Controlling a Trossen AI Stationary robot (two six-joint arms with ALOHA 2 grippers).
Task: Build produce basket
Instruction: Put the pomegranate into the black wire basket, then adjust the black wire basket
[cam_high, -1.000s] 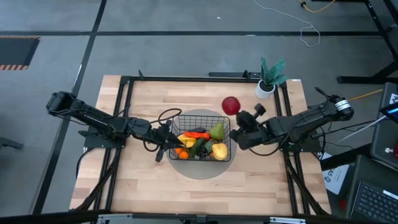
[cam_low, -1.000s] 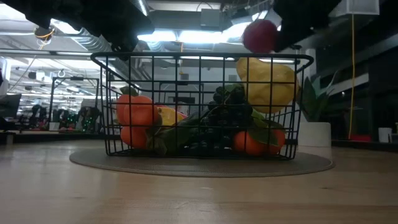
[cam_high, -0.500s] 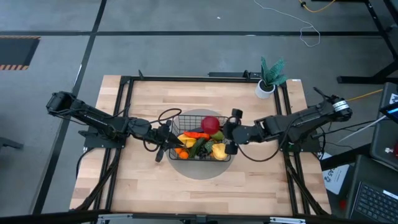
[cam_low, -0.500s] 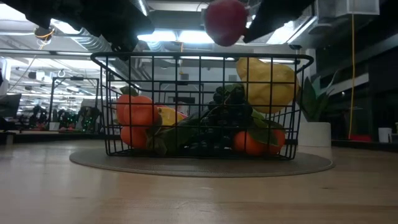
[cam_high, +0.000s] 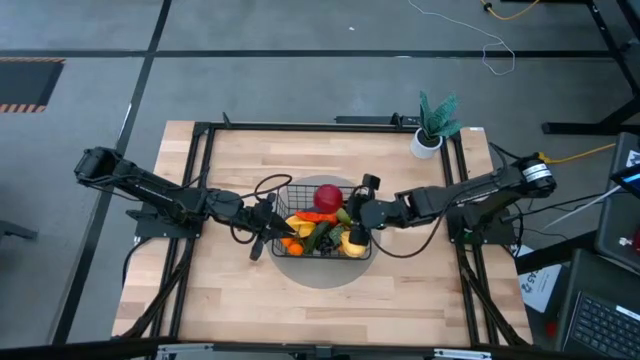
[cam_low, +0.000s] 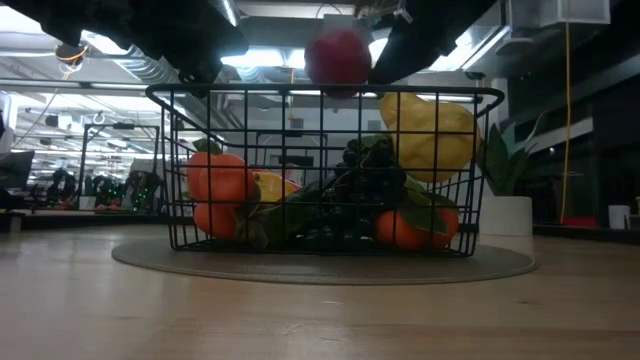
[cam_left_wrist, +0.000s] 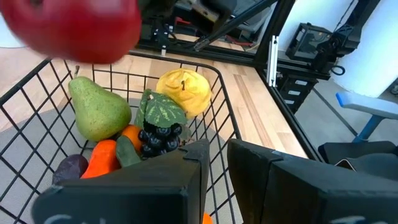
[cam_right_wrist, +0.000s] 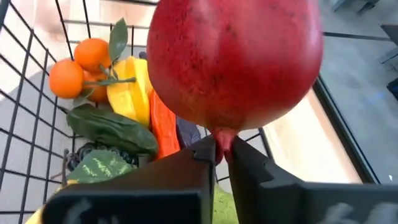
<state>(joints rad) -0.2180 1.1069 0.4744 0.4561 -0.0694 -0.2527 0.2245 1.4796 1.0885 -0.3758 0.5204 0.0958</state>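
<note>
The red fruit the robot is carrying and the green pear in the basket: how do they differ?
The red fruit is round and deep red; the green pear tapers to a narrow top. The red fruit hangs above the basket, pinched at its small end by the right gripper; the pear lies inside among the other produce, touched by no gripper. In the left wrist view the red fruit looks bigger, because it is nearer the camera. Both are toy produce.

Basket (cam_high: 300, 190): thin black wire mesh, matt | red fruit (cam_right_wrist: 235, 62) above basket: smooth skin, faintly speckled, soft sheen | pear (cam_left_wrist: 96, 109) inside basket: matt green, finely dotted | table (cam_high: 400, 280) under basket: pale wood, visible grain | right gripper (cam_right_wrist: 217, 152): matt black plastic
</note>
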